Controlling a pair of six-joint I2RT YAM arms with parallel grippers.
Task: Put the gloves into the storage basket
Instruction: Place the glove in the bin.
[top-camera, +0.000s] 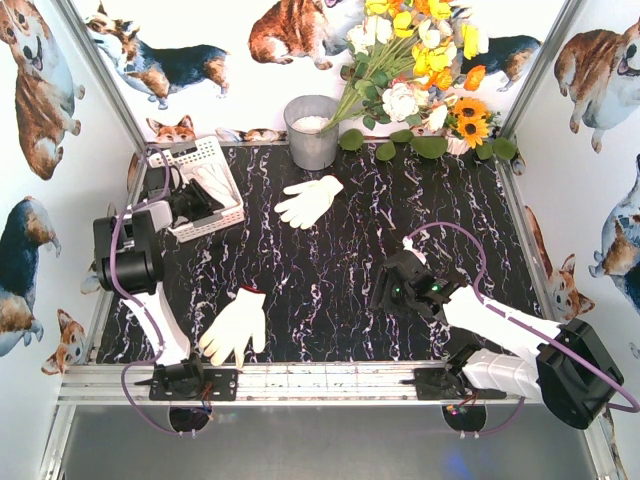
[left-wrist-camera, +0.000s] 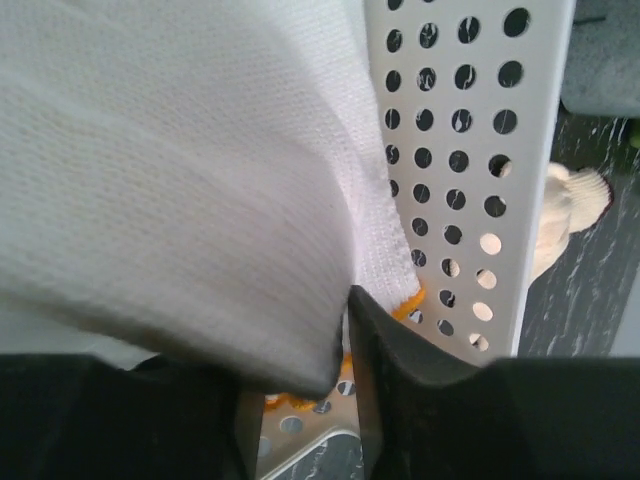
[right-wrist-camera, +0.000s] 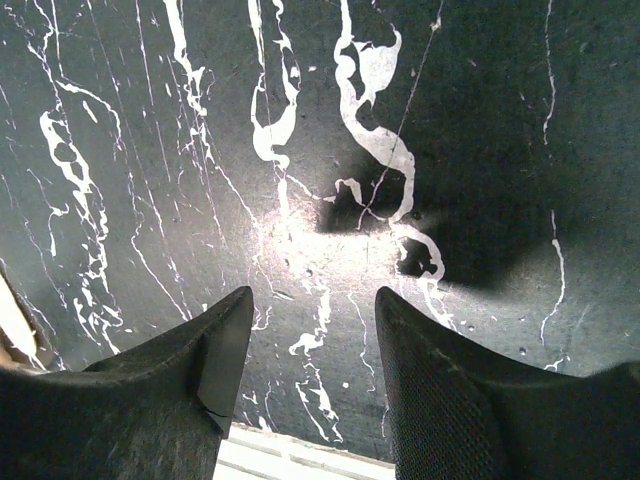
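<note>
Closest to my bases, the near glove (top-camera: 236, 325) lies flat on the table (top-camera: 330, 290) with its fingers pointing at the front rail. It is loose and waiting its turn, on the side my left arm can reach.

My right claw (right-wrist-camera: 312, 300) hangs low over bare marble. Its jaws stand apart and nothing is between them. I judge it is parked there to leave the basket corner free for the other arm.

Farther out, near the centre of the table, the middle glove (top-camera: 310, 200) is spread open, well apart from both claws and also not yet put away.

At the far left is the storage basket (top-camera: 222, 160), tilted a little, and my left claw (left-wrist-camera: 300, 350) is down inside it. White knit fills most of that wrist's lens, so I can only judge that the jaws are pinched on the orange-cuffed glove (left-wrist-camera: 180, 180). Its cuff edge shows right at my fingertips, beside the perforated wall. Holding it by the cuff lets the rest drape into the basket, so this glove looks close to delivered.

Behind everything stand the grey bucket (top-camera: 312, 130) and the flowers (top-camera: 420, 60), which are no part of the job. Two gloves remain outside.
</note>
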